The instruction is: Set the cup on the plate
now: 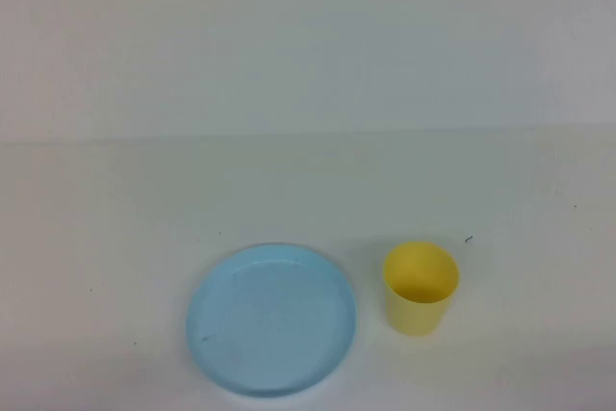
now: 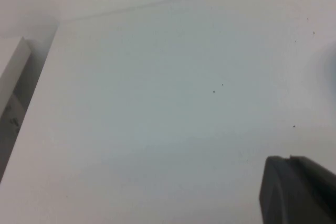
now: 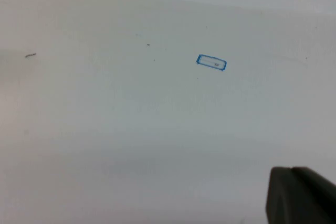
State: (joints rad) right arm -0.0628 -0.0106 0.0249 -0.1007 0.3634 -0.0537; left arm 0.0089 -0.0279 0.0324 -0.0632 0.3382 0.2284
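— While the high view takes in the white table point(image 1: 308, 190), where do the task things sit?

— Both are near the table's near edge. The plate point(image 1: 271, 321), round and light blue, lies flat, a bit left of the middle. The cup point(image 1: 421, 288), plain yellow, stands upright on the bare table just beside the plate, on its right, with a narrow strip of table between them. Its mouth faces up. Neither arm shows in this view.

— And the left wrist view?

— Mostly bare white table, with the table's edge and a pale upright panel point(image 2: 11, 72) at one side. Only one dark piece of the left gripper point(image 2: 296, 190) shows at the picture's corner, above the surface. The gripper is shut. The cup does not appear, and only the plate's edge just shows at the right border.

— The right wrist view?

— White table again, with a small blue rectangular outline point(image 3: 211, 62) marked on it and a few dark specks. One dark piece of the right gripper point(image 3: 299, 195) shows at the corner; this gripper is shut too. It holds nothing that can be seen.
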